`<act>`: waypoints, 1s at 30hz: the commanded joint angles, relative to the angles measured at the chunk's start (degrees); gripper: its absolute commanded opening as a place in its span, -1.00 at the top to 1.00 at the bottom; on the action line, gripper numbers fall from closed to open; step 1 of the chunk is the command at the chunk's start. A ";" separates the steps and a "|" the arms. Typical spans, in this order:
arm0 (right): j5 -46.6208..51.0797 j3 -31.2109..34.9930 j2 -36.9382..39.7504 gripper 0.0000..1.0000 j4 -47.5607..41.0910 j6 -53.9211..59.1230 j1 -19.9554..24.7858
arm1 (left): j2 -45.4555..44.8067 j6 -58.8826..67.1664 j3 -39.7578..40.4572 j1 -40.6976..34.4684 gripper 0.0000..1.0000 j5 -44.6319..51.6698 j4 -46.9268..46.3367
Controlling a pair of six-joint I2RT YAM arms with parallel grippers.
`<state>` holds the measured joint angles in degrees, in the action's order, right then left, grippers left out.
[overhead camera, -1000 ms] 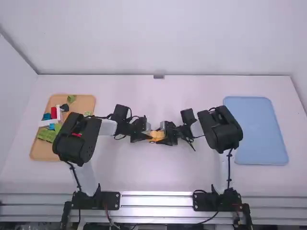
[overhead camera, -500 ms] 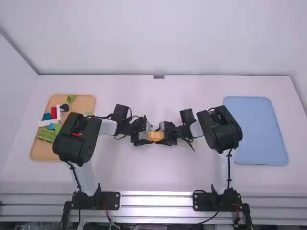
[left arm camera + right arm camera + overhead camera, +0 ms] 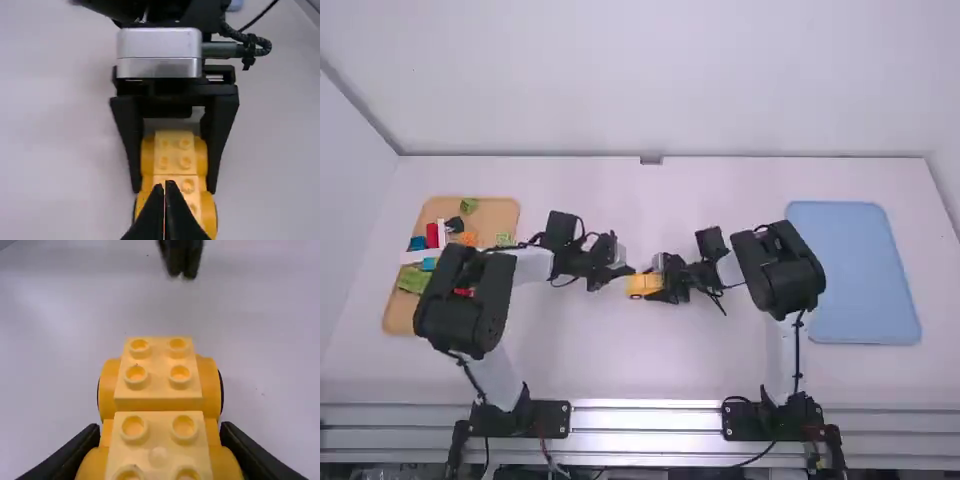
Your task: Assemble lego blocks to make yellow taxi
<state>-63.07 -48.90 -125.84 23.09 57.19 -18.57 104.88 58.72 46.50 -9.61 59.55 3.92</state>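
Taxi body [image 3: 158, 372] of yellow toy bricks sits at the middle of your white table [image 3: 620, 365], clasped on both sides by your right gripper [image 3: 160, 432], likely to steady it for building. Your left gripper [image 3: 165, 182], empty, tips together, hangs near its nine o'clock end, perhaps clear of a knock. Toward nine o'clock, your tan tray [image 3: 415, 320] carries green bricks [image 3: 413, 281] nearest, a red brick [image 3: 433, 236] beyond, a green cube [image 3: 468, 206] farthest. Your blue tray [image 3: 860, 290], toward three o'clock, may await the finished model.

No lettering can be read (nor any number).
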 commanded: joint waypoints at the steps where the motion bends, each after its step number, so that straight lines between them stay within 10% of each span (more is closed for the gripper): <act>1: -1.31 -0.57 -0.61 0.38 0.20 -0.35 0.20 | 1.31 -1.62 -0.07 -2.08 0.95 -2.51 -0.46; 30: -1.42 -0.57 -0.61 0.38 0.44 -0.33 0.20 | 9.05 -5.42 -0.11 -5.60 0.96 -12.20 -0.66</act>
<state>-62.89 -48.88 -125.84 23.18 57.17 -18.59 109.91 53.54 48.07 -14.31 55.29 5.08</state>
